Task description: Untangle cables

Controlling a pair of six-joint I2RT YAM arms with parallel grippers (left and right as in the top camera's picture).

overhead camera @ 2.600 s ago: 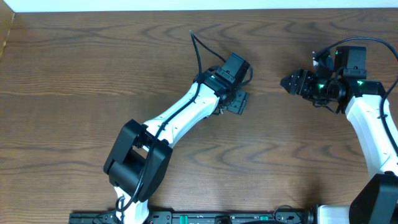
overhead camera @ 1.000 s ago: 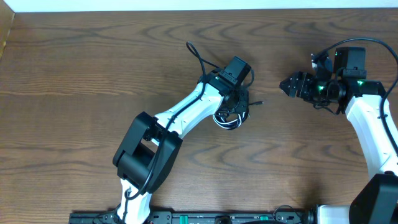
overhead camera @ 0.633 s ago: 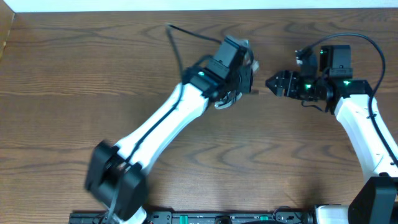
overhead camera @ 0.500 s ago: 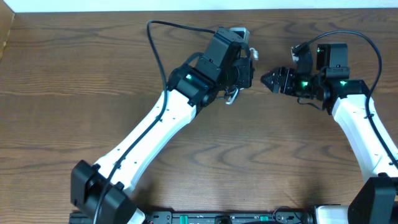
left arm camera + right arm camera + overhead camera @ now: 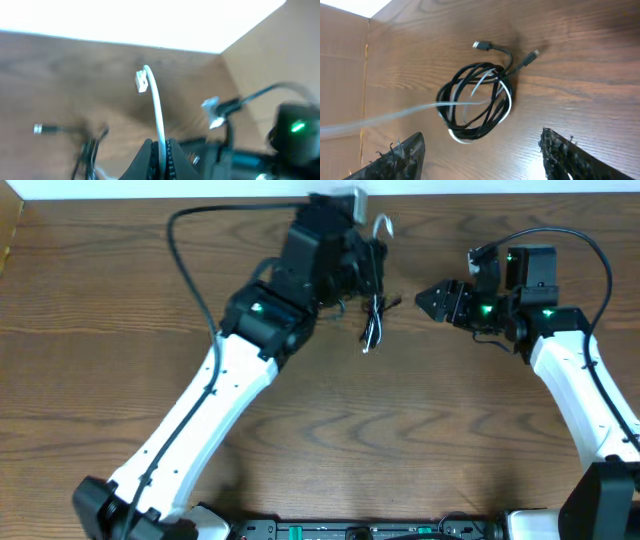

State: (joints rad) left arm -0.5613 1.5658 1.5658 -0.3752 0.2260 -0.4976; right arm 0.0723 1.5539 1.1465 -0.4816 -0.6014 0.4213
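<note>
Cables (image 5: 372,315): separation step, one end gripped, second grasp not yet made.
Left gripper (image 5: 160,148) is clamped on the white cord (image 5: 156,107), a thin smooth strand arcing up stiffly to a small flat plug (image 5: 141,81); the loops look to hang below it, clear of the wood-grain surface (image 5: 120,300), between the arms. Black cord (image 5: 454,87) is thin, matte, wound in several round loops with tiny plug ends (image 5: 480,45) poking out. Right gripper (image 5: 428,298) sits just beside, fingers apart, empty. Next move, my read: right closes on black loops only, then arms draw apart slowly so nothing cinches.
</note>
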